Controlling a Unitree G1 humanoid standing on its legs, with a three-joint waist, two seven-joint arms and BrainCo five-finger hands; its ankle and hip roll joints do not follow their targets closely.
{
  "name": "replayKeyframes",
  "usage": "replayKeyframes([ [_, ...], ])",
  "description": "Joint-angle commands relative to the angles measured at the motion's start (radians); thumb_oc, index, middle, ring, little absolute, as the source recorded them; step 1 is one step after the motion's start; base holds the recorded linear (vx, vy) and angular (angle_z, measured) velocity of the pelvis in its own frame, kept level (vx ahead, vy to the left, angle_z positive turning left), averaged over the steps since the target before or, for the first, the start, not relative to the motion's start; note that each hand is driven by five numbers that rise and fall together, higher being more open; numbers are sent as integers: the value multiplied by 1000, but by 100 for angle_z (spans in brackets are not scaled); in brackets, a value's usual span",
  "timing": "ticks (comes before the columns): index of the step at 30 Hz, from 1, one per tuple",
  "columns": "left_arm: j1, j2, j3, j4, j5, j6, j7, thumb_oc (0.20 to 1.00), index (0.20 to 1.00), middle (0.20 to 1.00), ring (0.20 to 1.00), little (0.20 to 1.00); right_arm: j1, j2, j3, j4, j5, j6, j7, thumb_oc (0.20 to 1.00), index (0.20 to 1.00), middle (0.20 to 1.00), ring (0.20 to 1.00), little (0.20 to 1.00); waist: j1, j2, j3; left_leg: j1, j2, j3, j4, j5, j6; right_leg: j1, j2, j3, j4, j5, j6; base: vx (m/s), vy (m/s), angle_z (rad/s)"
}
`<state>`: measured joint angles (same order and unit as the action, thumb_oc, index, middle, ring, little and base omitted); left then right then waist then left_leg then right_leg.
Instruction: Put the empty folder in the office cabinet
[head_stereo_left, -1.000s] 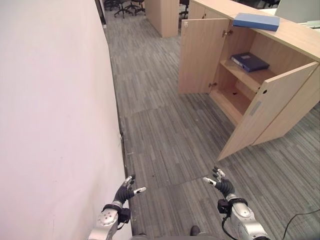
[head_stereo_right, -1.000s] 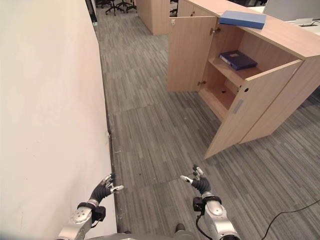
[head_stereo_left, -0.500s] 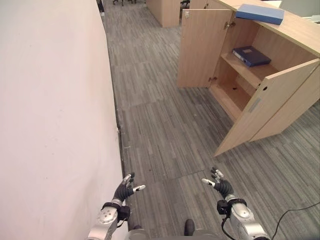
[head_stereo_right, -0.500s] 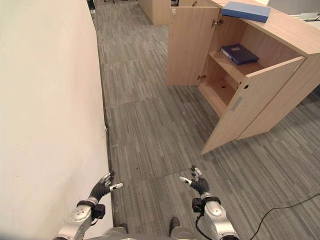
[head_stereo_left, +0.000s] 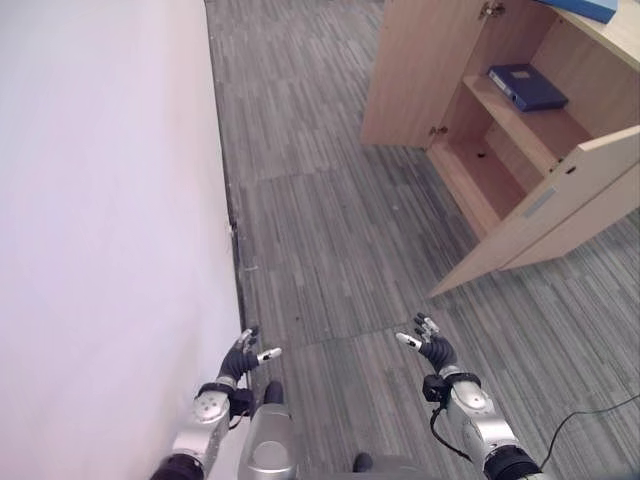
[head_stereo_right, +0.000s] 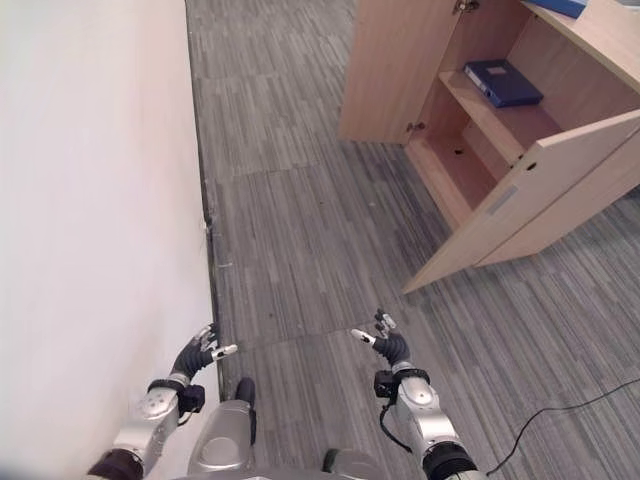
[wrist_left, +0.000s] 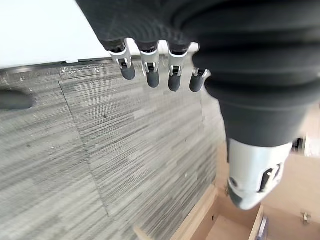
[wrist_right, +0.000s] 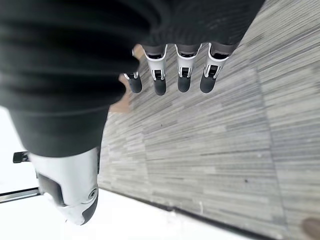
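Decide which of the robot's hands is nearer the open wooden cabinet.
Right. The right hand hangs over the floor below the cabinet; the left hand is by the white wall, farther off.

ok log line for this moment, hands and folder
left hand: open, empty | right hand: open, empty | folder: on shelf in cabinet | doors open

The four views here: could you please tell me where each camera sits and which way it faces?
Left eye view: on the head, looking down at the floor, wall and open cabinet; left hand and right hand show low.
Right eye view: beside it, same scene; the blue folder lies on the shelf.
Left wrist view: on the left wrist, looking along open fingers at floor and cabinet.
Right wrist view: on the right wrist, looking along open fingers at floor.
Shared: both wrist views show the grey floor.
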<state>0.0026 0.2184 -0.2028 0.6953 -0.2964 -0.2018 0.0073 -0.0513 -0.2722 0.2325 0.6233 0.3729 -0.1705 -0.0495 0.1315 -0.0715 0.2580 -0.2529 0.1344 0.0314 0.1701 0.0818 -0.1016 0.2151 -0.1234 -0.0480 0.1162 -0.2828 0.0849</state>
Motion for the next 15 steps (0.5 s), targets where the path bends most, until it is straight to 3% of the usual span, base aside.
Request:
replayKeyframes([
  [1, -32, 131, -42, -70, 8, -41, 3, 1000, 1000, 1000, 1000, 1000, -15, -10, 15, -85, 20, -37, 7, 1000, 1000, 1000, 1000, 1000, -8, -10, -54, 22, -10, 38, -130, 89, 22, 57, 7, 69, -10, 94, 73, 216, 210, -25],
  [2, -31, 131, -41, -70, 7, -41, 3, 1000, 1000, 1000, 1000, 1000, -16, -9, 15, -85, 20, -37, 7, 1000, 1000, 1000, 1000, 1000, -6, -12, -56, 22, -10, 41, -129, 88, 23, 54, 5, 71, -8, 92, 74, 215, 238, -19],
  [4, -28, 137, -32, -76, 2, -40, 8, 1000, 1000, 1000, 1000, 1000, -30, 1, 25, -95, 13, -32, 12, 1000, 1000, 1000, 1000, 1000, -6, -26, -64, 50, -43, 57, -136, 53, 57, 3, -2, 94, 86, 212, 121, 225, 270, -12],
  [7, -29, 144, -25, -75, -1, -39, 9, 1000, 1000, 1000, 1000, 1000, -41, 13, 23, -102, 7, -29, 16, 1000, 1000, 1000, 1000, 1000, -11, -16, -61, 104, -69, 61, -147, 10, 88, -55, 9, 105, 214, 306, 174, 194, 223, -13],
  [8, -28, 147, -23, -77, -1, -38, 9, 1000, 1000, 1000, 1000, 1000, -45, 15, 23, -102, 8, -30, 18, 1000, 1000, 1000, 1000, 1000, -12, -13, -57, 120, -71, 65, -144, -4, 93, -69, 18, 99, 255, 344, 177, 213, 228, 1],
  [9, -24, 154, -24, -90, -3, -37, 8, 1000, 1000, 1000, 1000, 1000, -50, 22, 17, -98, -5, -27, 19, 1000, 1000, 1000, 1000, 1000, -13, 12, -36, 164, -61, 73, -136, -30, 107, -124, 18, 33, 374, 448, 177, 280, 296, 4],
  [10, -14, 156, -27, -96, 6, -37, 3, 1000, 1000, 1000, 1000, 1000, -53, 28, 10, -90, -16, -29, 14, 1000, 1000, 1000, 1000, 1000, -13, 48, -19, 211, -46, 86, -138, -56, 121, -157, 18, -39, 465, 471, 177, 282, 313, -9],
  [12, -1, 148, -31, -101, 20, -35, -8, 1000, 1000, 1000, 1000, 1000, -40, 32, -1, -97, -28, -23, 15, 1000, 1000, 1000, 1000, 1000, -45, 85, -4, 300, -59, 76, -165, -81, 133, -264, 33, -77, 529, 419, 177, 362, 330, -15],
  [13, 1, 145, -30, -97, 25, -34, -10, 1000, 1000, 1000, 1000, 1000, -32, 31, -7, -102, -28, -25, 15, 1000, 1000, 1000, 1000, 1000, -53, 87, -3, 318, -66, 77, -168, -89, 133, -284, 25, -94, 489, 411, 177, 379, 234, -31],
  [15, 14, 145, -30, -100, 30, -34, -16, 1000, 1000, 1000, 1000, 1000, -13, 27, -13, -111, -27, -25, 11, 1000, 1000, 1000, 1000, 1000, -73, 78, 9, 367, -86, 82, -181, -119, 129, -283, -43, -167, 362, 340, 160, 292, 35, -14],
])
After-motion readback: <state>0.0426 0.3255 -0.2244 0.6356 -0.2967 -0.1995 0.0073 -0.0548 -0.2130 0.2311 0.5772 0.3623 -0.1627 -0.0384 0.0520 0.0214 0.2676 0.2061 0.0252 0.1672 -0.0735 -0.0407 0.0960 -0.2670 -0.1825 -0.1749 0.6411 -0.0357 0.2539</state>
